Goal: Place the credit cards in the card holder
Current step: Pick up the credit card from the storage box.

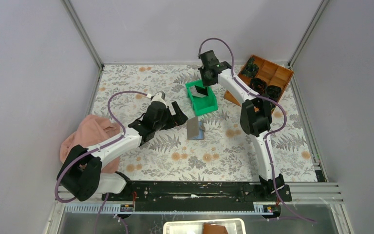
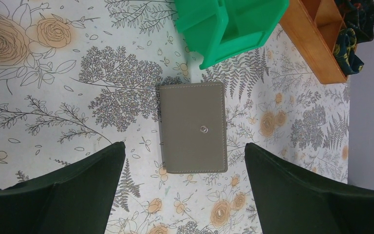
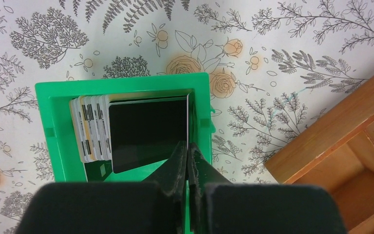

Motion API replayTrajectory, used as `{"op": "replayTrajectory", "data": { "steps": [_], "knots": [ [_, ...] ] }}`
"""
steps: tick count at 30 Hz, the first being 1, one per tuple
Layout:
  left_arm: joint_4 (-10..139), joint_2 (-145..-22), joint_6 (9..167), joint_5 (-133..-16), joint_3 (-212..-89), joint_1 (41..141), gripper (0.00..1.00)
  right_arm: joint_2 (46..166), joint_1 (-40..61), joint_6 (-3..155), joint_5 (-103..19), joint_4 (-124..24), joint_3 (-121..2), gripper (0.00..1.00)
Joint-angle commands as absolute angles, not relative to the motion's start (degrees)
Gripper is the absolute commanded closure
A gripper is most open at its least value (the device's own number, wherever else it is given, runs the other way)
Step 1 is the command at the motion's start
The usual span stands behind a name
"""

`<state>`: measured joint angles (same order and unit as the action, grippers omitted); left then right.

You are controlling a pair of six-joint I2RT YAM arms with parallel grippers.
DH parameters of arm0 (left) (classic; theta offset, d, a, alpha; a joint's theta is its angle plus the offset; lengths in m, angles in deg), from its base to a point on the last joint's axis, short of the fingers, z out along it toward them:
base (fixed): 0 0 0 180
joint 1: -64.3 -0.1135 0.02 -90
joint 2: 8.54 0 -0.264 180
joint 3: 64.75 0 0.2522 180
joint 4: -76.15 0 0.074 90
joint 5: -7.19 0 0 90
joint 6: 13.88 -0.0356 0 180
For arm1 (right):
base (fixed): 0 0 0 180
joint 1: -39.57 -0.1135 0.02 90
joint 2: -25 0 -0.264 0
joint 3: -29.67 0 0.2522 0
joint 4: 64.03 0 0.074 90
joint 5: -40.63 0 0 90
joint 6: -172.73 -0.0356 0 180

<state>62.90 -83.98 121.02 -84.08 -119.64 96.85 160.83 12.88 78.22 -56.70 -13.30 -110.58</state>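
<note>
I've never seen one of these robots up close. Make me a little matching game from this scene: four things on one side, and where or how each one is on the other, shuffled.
1 wallet
2 pink cloth
3 wooden tray
4 right gripper

A pinched shut on a dark card in the green bin
B lying partly open in the middle of the table
C far right corner
D bunched at the left edge

Pairs: 1-B, 2-D, 3-C, 4-A

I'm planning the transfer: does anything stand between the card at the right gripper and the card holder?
Yes. The walls of the green bin surround the dark card pinched by the right gripper. The left gripper hangs open over the card holder, which lies partly open.
</note>
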Motion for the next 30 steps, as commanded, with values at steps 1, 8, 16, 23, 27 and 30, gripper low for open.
{"op": "replayTrajectory", "data": {
  "steps": [1, 8, 16, 23, 27, 30],
  "knots": [
    [64.9, -84.5, 121.1, -85.2, -121.2, 96.4, 0.00, 159.5, 11.3, 80.0, -59.4, -14.8, -112.6, 1.00],
    [66.1, -84.4, 117.9, -85.4, -123.5, 94.5, 0.00, 152.4, 11.0, 79.4, -58.0, -17.1, -107.7, 1.00],
    [76.0, -82.5, 113.3, -73.9, -122.7, 89.2, 0.00, 139.8, 11.0, 76.7, -49.3, -15.5, -99.9, 1.00],
    [80.7, -84.3, 109.7, -60.8, -124.1, 85.7, 0.01, 128.3, 11.0, 75.7, -36.6, -12.8, -88.9, 1.00],
    [81.9, -85.2, 108.1, -54.4, -125.2, 83.9, 0.02, 122.5, 11.0, 74.0, -26.7, -14.0, -79.7, 1.00],
    [83.8, -85.8, 108.5, -49.3, -125.2, 82.7, 0.03, 119.8, 11.0, 73.3, -19.0, -14.3, -74.7, 1.00]
  ]
}}
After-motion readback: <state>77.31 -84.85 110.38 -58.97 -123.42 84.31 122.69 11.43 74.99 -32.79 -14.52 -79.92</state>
